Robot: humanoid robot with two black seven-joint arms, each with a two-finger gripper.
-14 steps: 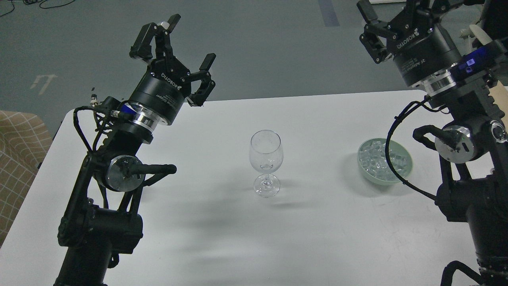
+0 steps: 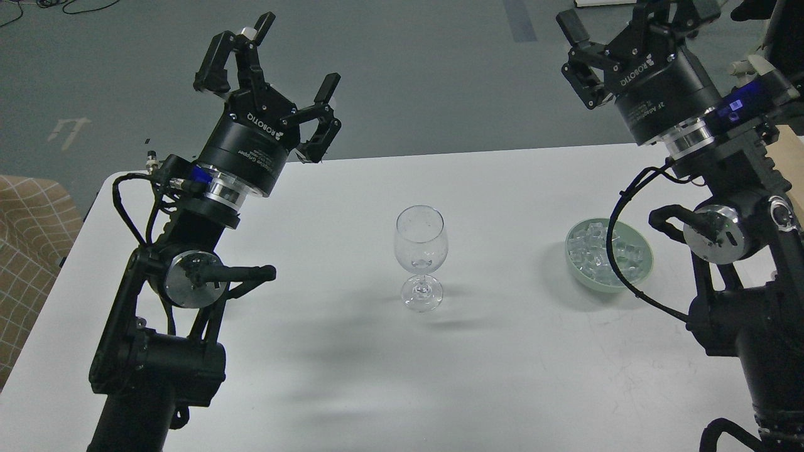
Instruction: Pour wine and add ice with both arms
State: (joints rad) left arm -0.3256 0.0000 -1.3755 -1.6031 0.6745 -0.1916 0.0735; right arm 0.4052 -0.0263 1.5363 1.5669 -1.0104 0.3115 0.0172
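Head view shows a white bench (image 2: 352,389) with both arms raised over its far corners. At the left, the left claw (image 2: 290,53) points up and away, and its two fingers stand wide apart with nothing between them. At the right, the right claw (image 2: 619,16) is cut partly by the top edge; one finger is visible at the left side and the other is only partly visible, so I cannot tell its state. A clear wine glass (image 2: 421,256) stands upright near the bench middle. The ice (image 2: 600,252) lies heaped in a pale green bowl (image 2: 646,271) to the right of the glass, well apart from it, with a black cable (image 2: 619,267) of the right arm crossing in front of the bowl.
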